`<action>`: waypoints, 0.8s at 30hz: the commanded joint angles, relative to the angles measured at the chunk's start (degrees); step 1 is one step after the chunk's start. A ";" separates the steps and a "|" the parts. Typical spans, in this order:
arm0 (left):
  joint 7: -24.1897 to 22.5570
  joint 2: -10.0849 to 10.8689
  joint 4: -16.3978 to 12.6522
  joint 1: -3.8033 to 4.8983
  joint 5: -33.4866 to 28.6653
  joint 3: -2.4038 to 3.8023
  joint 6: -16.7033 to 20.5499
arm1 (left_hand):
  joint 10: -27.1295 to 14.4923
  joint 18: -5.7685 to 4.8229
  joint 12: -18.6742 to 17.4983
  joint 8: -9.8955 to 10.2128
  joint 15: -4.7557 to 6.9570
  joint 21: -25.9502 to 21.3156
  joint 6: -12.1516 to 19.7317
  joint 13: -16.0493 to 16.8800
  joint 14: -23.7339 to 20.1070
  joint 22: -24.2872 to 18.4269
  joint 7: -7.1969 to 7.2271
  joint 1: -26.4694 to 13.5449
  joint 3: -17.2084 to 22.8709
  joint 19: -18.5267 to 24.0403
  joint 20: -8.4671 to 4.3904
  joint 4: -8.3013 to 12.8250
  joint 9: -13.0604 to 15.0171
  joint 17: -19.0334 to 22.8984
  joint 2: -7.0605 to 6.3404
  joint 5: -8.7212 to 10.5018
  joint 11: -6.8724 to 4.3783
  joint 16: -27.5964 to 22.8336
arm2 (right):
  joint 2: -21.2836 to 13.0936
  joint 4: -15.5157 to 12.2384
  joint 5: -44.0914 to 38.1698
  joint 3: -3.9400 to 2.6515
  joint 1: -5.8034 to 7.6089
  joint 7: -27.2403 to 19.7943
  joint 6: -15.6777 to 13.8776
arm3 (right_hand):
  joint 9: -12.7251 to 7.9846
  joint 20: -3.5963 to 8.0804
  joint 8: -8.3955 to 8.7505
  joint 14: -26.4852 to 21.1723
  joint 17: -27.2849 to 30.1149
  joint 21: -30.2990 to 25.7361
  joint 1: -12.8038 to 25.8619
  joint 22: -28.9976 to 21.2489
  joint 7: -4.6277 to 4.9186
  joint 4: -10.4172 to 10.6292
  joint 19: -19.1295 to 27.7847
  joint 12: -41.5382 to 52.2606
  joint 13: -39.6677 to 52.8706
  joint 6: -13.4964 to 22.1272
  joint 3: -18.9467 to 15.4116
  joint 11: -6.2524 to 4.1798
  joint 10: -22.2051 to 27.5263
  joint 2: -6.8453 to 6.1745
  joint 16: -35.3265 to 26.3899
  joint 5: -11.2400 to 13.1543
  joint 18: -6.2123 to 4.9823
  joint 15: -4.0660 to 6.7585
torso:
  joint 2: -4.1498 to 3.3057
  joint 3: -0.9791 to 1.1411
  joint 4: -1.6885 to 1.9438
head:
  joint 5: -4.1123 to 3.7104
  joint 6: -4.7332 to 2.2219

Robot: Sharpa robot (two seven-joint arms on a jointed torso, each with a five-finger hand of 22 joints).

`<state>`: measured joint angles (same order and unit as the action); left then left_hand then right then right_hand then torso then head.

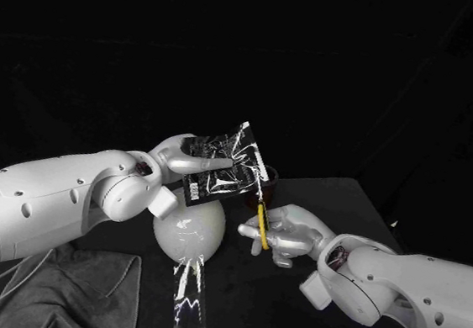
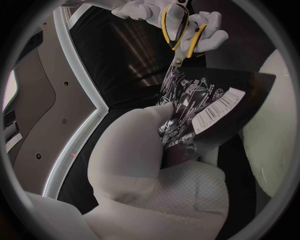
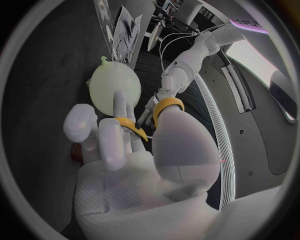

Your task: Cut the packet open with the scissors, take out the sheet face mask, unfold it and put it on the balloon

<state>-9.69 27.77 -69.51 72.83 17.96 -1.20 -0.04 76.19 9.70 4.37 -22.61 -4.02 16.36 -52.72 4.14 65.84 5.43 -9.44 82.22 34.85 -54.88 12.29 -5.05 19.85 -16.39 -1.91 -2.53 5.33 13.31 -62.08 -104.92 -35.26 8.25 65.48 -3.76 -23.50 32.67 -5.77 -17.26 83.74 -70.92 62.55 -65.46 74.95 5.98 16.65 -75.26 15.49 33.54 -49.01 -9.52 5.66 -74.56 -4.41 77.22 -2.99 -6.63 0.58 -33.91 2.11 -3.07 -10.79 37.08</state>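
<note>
My left hand [image 1: 180, 157] holds a black printed packet [image 1: 227, 162] up over the white balloon [image 1: 192, 226]. In the left wrist view its fingers [image 2: 140, 142] pinch the packet [image 2: 209, 107] by one side, with the balloon [image 2: 274, 125] behind. My right hand [image 1: 282, 234] grips yellow-handled scissors [image 1: 261, 215], blades pointing up at the packet's right edge. From the left wrist, the scissors [image 2: 178, 40] in the right hand [image 2: 209, 30] touch the packet's edge. The right wrist view shows my right hand [image 3: 125, 155] through the yellow handles [image 3: 164, 107], with the balloon [image 3: 111, 86] and the packet [image 3: 127, 31] beyond.
A crumpled grey cloth [image 1: 74, 290] lies at the table's front left. Below the balloon stands a clear, glinting plastic support [image 1: 189, 301]. A dark reddish cup [image 1: 268, 176] stands behind the packet, close to the scissor blades.
</note>
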 commanded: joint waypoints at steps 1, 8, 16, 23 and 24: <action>0.03 0.06 0.09 -0.06 2.53 -0.06 -1.65 | 0.38 0.79 0.36 -0.82 0.20 0.21 -0.43 0.04 0.41 0.07 0.14 0.09 -0.04 -0.43 0.11 0.26 7.51 -0.11 0.54 -0.20 0.16 0.28 | -0.26 0.18 0.55 -0.19 0.26 -0.62 0.03 | 0.56 0.59 -1.31 1.35 -1.48 1.91 -0.75 6.52 0.86 -0.10 -1.24 1.00 0.33 -1.09 -0.82 -3.41 -5.49 1.87 1.13 0.24 1.12 0.99 | 0.00 0.03 0.03 | -0.04 0.01; -0.26 0.11 0.45 -0.06 3.46 -0.06 -2.17 | 0.44 0.79 0.36 -0.84 0.23 0.24 -0.44 0.04 0.45 0.08 0.16 0.09 -0.07 -0.45 0.08 0.34 7.57 -0.14 0.54 -0.21 0.14 0.29 | -0.61 0.29 1.25 -0.19 0.35 -0.58 -0.05 | 4.37 3.24 -6.00 4.05 -8.76 9.12 -3.27 9.19 -2.57 -0.17 -5.33 5.98 4.52 -8.18 -3.55 -6.55 -11.52 5.58 6.33 0.20 2.59 3.64 | -0.01 -0.02 0.01 | -0.09 0.04; -0.42 0.16 0.67 -0.06 3.89 -0.06 -2.46 | 0.47 0.78 0.36 -0.85 0.24 0.26 -0.44 0.04 0.47 0.09 0.16 0.09 -0.08 -0.46 0.07 0.38 7.60 -0.16 0.54 -0.21 0.13 0.30 | -0.92 0.21 1.41 -0.18 0.38 -0.70 0.17 | 7.51 4.09 -7.75 4.55 -10.85 11.33 -4.55 10.13 -3.55 -0.16 -6.44 13.76 11.32 -9.59 -6.36 -7.45 -11.98 7.56 7.75 0.23 3.05 4.40 | -0.03 0.00 0.07 | -0.06 0.01; -0.57 0.21 0.93 -0.06 4.37 -0.06 -2.79 | 0.53 0.78 0.36 -0.88 0.26 0.29 -0.45 0.05 0.50 0.10 0.18 0.08 -0.12 -0.48 0.05 0.45 7.66 -0.19 0.53 -0.21 0.11 0.31 | -1.09 0.03 2.49 -0.16 0.38 -1.28 -0.55 | 8.79 4.13 -6.80 4.28 -10.02 10.65 -5.23 10.04 -3.13 -0.14 -5.99 7.11 7.53 -8.20 -9.16 -7.11 -9.82 8.42 7.21 0.22 2.94 4.20 | -0.01 -0.01 0.04 | 0.08 0.00; -0.60 0.22 0.94 -0.06 4.42 -0.06 -2.85 | 0.53 0.78 0.36 -0.88 0.26 0.29 -0.45 0.05 0.50 0.10 0.18 0.08 -0.12 -0.48 0.05 0.46 7.66 -0.20 0.53 -0.21 0.11 0.31 | -1.08 0.05 2.88 -0.16 0.38 -1.40 -0.71 | 8.70 3.93 -5.75 4.08 -9.28 10.06 -5.28 9.87 -2.61 -0.11 -5.65 5.73 6.95 -6.82 -9.89 -6.58 -8.19 8.56 6.71 0.22 2.86 3.82 | -0.02 -0.01 0.03 | 0.08 0.02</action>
<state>-10.01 28.00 -68.53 72.84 21.15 -1.20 -1.32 76.39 9.66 4.38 -22.61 -3.82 16.36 -52.78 4.13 66.05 5.48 -9.12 82.25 34.69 -54.87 12.30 -4.90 19.85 -16.52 -1.89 -2.54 5.54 13.30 -63.11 -104.86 -33.92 8.29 65.68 -3.57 -23.24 41.34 -1.81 -23.14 84.08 -75.04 72.73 -70.95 74.93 3.45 16.53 -81.38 21.88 40.79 -56.16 -19.26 3.51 -77.53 3.74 84.08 -2.99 -4.36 4.63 -33.93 2.11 -3.01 -10.73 37.11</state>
